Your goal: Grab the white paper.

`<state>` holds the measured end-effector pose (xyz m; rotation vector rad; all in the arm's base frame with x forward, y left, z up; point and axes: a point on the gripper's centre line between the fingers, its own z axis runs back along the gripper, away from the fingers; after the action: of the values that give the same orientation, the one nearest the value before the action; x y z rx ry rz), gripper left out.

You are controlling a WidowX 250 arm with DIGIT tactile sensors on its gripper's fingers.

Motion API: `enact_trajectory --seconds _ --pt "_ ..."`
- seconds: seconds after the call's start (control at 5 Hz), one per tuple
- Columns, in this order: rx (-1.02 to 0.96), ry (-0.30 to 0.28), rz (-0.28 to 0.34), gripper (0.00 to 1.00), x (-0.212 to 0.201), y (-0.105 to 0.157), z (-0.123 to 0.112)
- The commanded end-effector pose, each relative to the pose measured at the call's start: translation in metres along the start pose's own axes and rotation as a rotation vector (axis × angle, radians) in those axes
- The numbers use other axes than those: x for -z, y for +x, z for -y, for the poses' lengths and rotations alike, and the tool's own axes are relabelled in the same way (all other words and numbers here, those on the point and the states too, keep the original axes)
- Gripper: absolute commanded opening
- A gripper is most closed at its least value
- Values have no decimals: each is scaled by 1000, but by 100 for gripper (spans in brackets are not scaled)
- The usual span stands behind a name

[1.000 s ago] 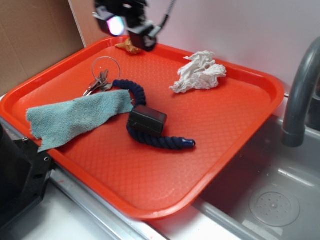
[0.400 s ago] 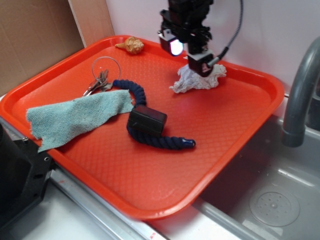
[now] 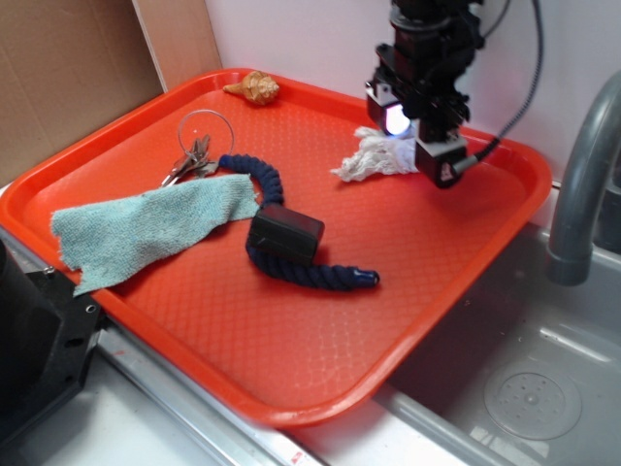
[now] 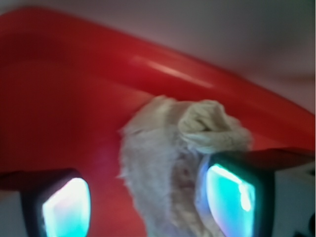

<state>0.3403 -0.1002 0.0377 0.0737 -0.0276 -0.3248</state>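
Hovering gripper (image 3: 429, 146) over the far right of an orange tray (image 3: 291, 379), fingers spread wide, white paper (image 3: 374, 157) lying crumpled on the tray between and just below them.

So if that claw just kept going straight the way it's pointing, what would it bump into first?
Most likely the white paper. In the wrist view the wad sits between the gripper fingertips, nearer the right one. The red tray lies beneath it. Exact depth is hard to judge.

White paper (image 3: 374, 155), teal cloth (image 3: 146, 228), possibly navy rope (image 3: 257, 175), orange-red tray (image 3: 320, 330).
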Motion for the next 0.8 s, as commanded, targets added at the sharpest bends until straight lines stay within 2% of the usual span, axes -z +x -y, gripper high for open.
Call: enact_trajectory --seconds 0.0,0.2,0.4,0.6 --pt "-87 -12 -36 0 3 1 -22" --pt "-155 -45 -40 0 4 -20 -38" --pt "-293 -107 -27 0 1 -70 -57" --pt "-394 -118 -16 0 -20 -104 -60"
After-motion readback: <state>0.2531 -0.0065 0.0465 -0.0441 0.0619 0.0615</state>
